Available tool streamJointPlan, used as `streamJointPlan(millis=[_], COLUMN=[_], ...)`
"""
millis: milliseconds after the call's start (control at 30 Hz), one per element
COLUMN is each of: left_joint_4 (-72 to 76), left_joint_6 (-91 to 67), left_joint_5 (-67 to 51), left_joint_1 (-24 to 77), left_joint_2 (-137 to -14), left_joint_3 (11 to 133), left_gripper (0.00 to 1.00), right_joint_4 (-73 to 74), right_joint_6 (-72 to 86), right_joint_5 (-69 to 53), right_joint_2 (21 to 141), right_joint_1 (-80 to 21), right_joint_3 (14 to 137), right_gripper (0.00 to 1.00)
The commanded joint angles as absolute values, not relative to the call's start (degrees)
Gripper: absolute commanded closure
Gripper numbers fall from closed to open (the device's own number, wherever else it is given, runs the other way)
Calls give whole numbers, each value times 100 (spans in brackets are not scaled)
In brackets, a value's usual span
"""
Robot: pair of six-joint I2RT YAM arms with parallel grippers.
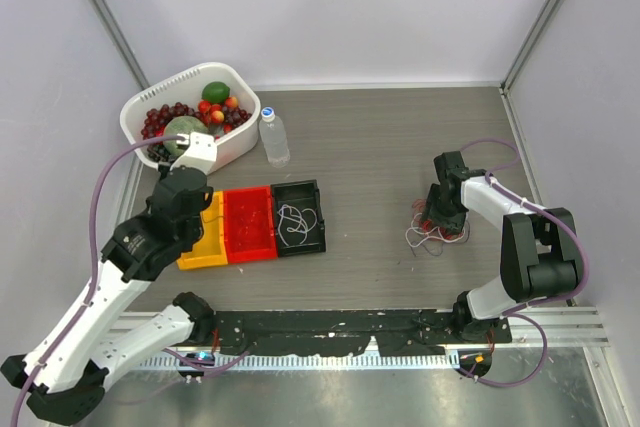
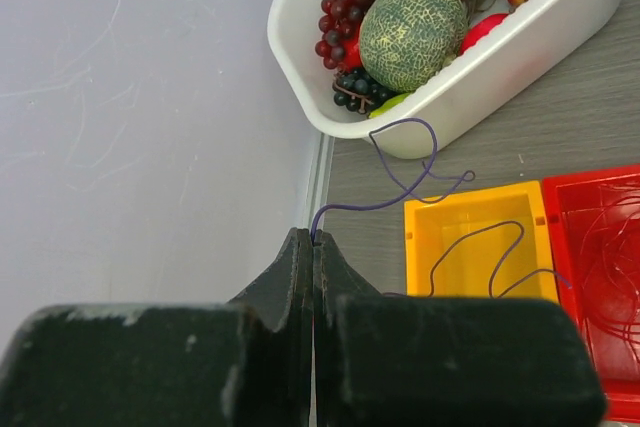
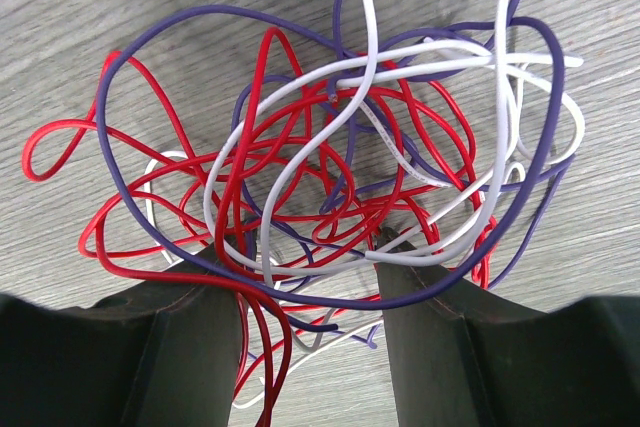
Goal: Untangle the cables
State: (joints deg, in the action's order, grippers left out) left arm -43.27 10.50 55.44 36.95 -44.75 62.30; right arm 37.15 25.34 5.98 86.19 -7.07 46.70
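A tangle of red, white and purple cables (image 3: 340,137) lies on the grey table and also shows in the top view (image 1: 435,232). My right gripper (image 3: 305,247) is open and low over it, its fingers set wide with several strands running between and across them. My left gripper (image 2: 313,239) is shut on the end of a single purple cable (image 2: 400,192). This cable loops out from the tips and hangs in the air. A white cable (image 1: 296,222) lies in the black bin (image 1: 296,186). Thin red cables lie in the red bin (image 2: 590,187).
A white basket (image 2: 480,77) of fruit stands at the back left, just beyond the left gripper. A clear water bottle (image 1: 274,137) stands beside it. The three bins sit in a row left of centre. Enclosure walls close off the left, back and right.
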Motion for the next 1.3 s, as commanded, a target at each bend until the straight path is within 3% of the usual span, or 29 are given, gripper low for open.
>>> streamJointPlan(millis=[0,1000,1200,1267], left_joint_4=[-4464,-5423,-5239,-5291], left_joint_6=[1063,660,-203,-359], left_joint_5=[5555,5089,4404,4849], left_joint_1=[3665,3656,3665,3665], left_joint_2=[-4298,-3955,-4323,-4604], left_joint_3=[6152,5669,5686,5800], left_gripper=[100,100,100,100], right_joint_4=[3472,3428,3428,3428], right_joint_6=[2540,2540,2540,2540], right_joint_5=[272,193,193,202], right_joint_2=[8789,8886,8886,8868], right_joint_1=[-765,-765,-765,-765], right_joint_3=[4597,4588,4588,4605], right_gripper=[44,44,44,44])
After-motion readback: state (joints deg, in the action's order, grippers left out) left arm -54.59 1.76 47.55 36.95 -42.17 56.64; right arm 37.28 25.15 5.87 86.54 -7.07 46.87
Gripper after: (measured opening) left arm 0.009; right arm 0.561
